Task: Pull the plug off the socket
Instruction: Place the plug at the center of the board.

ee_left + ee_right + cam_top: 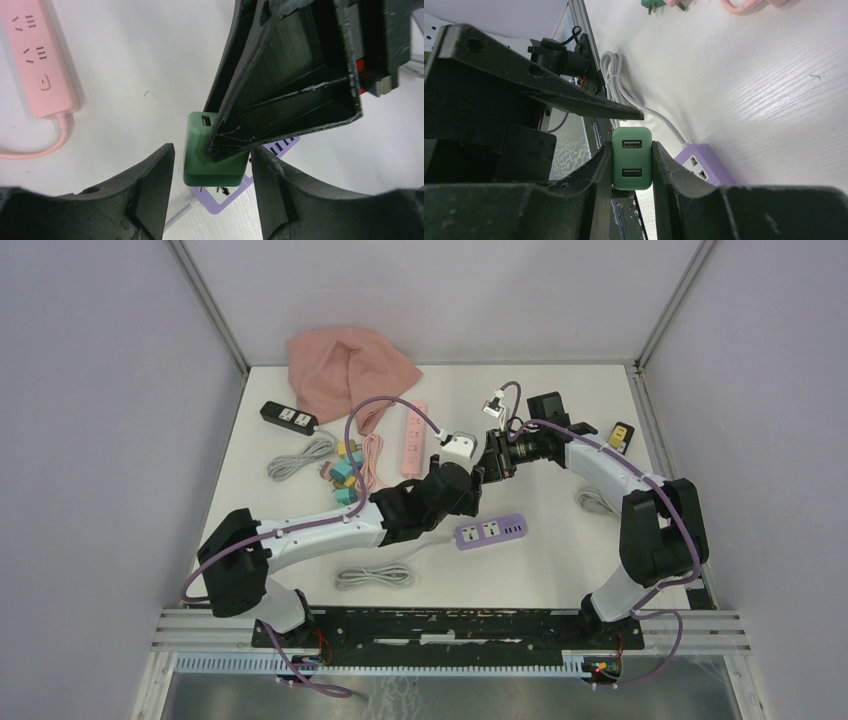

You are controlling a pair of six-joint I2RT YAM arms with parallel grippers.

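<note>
Green plug (632,150): clamped in right gripper (632,161), left gripper (212,167) half-open astride, seemingly clear of purple socket (490,531); centre it before pinching

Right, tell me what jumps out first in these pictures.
Mid-table, the right gripper is clamped on a green USB charger, and the left gripper brackets it, fingers apart. Just toward the near edge from them lies a purple power strip, and a pink cloth is bunched at the far left.
</note>
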